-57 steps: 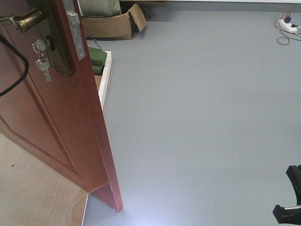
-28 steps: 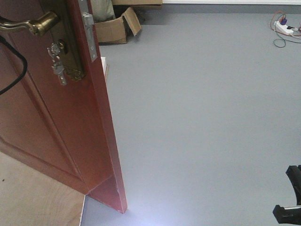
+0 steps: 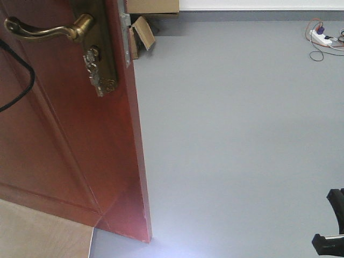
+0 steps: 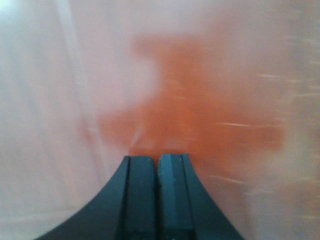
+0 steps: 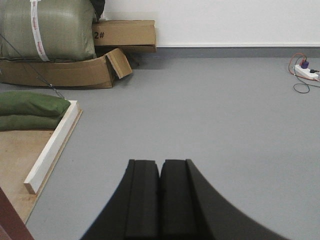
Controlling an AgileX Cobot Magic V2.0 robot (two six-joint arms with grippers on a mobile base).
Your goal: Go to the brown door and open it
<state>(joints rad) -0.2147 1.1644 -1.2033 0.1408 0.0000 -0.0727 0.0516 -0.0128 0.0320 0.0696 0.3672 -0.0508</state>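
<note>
Since the earlier front frames, the brown door (image 3: pixel 64 134) fills more of the left side of the picture, its lever handle (image 3: pixel 45 29) has shifted right and down from the upper left corner, and the white beam and green sack once visible past its edge are now hidden in that view. Its glossy reddish panel runs from the top left down to the lower middle, where its bottom corner meets the grey floor (image 3: pixel 242 140). Below the handle, an ornate brass backplate (image 3: pixel 99 59) carries keys (image 3: pixel 94 75) in the lock. A black cable (image 3: pixel 24 80) loops across the panel at far left.

From the left wrist, the left gripper (image 4: pixel 159 162) shows its fingers (image 4: pixel 140 195) pressed together, closed on nothing, against a blurred orange-red surface that fills the frame.

From the right wrist, the right gripper (image 5: pixel 160 165) also has its fingers closed and empty, over the grey floor. At upper left sit cardboard boxes (image 5: pixel 75 70) with a green sack (image 5: pixel 47 27) on top; a white beam (image 5: pixel 52 145) lies at left, and a power strip (image 5: pixel 306 72) at far right.
</note>
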